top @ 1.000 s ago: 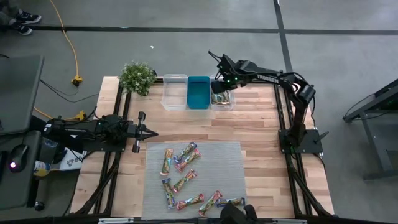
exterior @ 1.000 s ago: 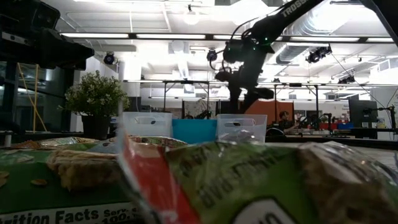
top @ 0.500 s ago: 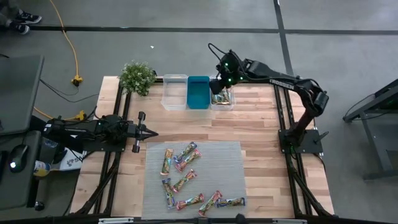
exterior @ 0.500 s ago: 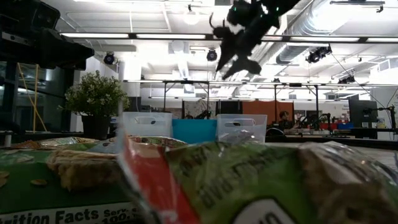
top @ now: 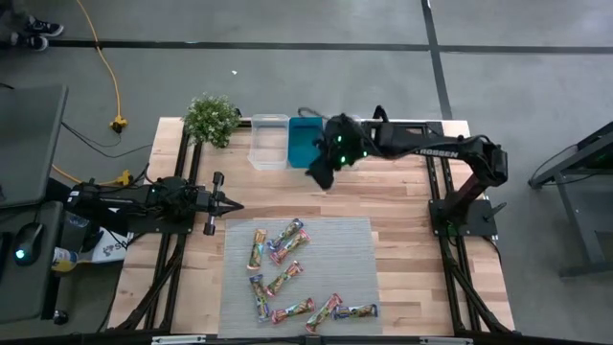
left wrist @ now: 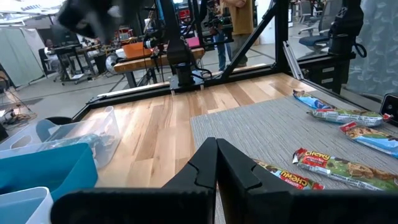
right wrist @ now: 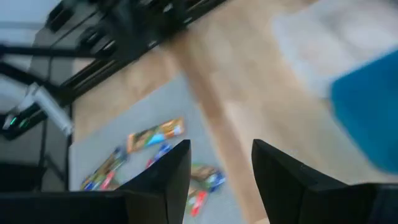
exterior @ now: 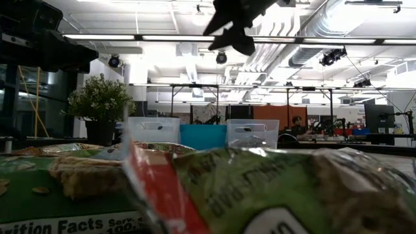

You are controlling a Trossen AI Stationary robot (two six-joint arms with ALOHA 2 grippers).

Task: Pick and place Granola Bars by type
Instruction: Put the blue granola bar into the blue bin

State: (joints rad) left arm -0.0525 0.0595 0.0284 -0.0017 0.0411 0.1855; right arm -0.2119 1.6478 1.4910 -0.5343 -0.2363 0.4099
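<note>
Several granola bars (top: 279,245) in shiny multicoloured wrappers lie flat and scattered on the grey mat (top: 350,251). They also show in the left wrist view (left wrist: 329,167) and the right wrist view (right wrist: 155,135). My right gripper (top: 319,174) hangs high above the wood just in front of the teal bin (top: 305,140). It is open with nothing between its fingers (right wrist: 221,158) and shows at the top of the low view (exterior: 231,26). My left gripper (top: 230,204) waits shut at the table's left, level, pointing toward the mat (left wrist: 216,163).
A clear bin (top: 269,141), the teal bin and another clear bin (exterior: 252,133) stand in a row at the table's far edge. A potted plant (top: 211,119) stands at the far left corner. Bare wood (top: 402,192) lies between the bins and the mat.
My right gripper has left the clear bin on the right of the row. It has swung toward the table's left and near side, risen and rolled about its own line. It stays open and empty. The bars on the mat have not moved.
</note>
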